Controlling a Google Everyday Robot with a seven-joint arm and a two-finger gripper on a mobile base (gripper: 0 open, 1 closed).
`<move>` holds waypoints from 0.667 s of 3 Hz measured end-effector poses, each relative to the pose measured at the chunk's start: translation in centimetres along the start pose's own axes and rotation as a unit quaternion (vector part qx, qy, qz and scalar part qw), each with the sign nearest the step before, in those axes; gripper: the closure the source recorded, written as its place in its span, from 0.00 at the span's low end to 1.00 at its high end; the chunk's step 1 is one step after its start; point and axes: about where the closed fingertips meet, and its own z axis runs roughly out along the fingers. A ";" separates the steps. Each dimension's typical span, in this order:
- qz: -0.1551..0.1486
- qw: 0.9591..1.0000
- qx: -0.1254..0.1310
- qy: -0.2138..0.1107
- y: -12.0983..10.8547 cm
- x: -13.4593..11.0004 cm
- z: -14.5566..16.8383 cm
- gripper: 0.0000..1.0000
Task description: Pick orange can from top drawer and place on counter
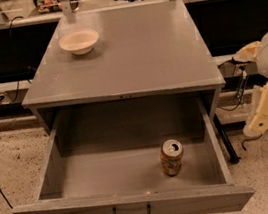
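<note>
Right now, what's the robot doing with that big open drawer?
The robot's gripper hangs off to the right of the cabinet, outside the wide grey wooden top drawer, which is pulled open. It is touching nothing. The small orange aluminium drink can stands upright on the drawer floor, toward the front right. A round cream bowl sits at the back left of the flat grey counter. The can has not been picked up yet.
</note>
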 end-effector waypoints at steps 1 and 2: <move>0.000 1.000 0.001 0.000 -0.1 -0.1 0.0 0.00; 0.004 0.999 -0.013 -0.035 0.6 -0.4 1.7 0.00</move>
